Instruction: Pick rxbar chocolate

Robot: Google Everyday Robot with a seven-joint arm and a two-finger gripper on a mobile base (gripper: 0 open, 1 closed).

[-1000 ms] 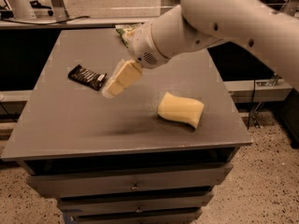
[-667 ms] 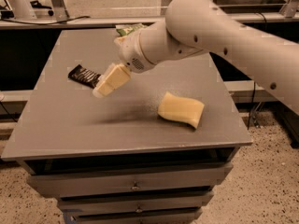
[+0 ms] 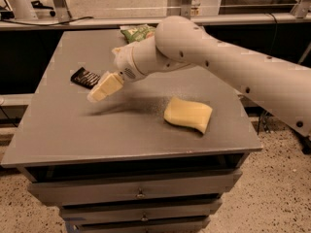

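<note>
Camera view: the gripper (image 3: 103, 88) was brought closer to the rxbar chocolate (image 3: 83, 77) by the counter's (image 3: 121, 130) left edge, the grasp not yet made; its opening could not be told.

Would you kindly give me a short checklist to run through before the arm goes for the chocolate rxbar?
1. The rxbar chocolate is in view, flat on the table: ok.
2. The end effector is close beside the bar, on its near right in the picture: ok.
3. End effector touching the bar: not ok.
4. Bar lifted off the table: not ok.
5. The sponge and green snack bag lie apart from the bar: ok.
</note>
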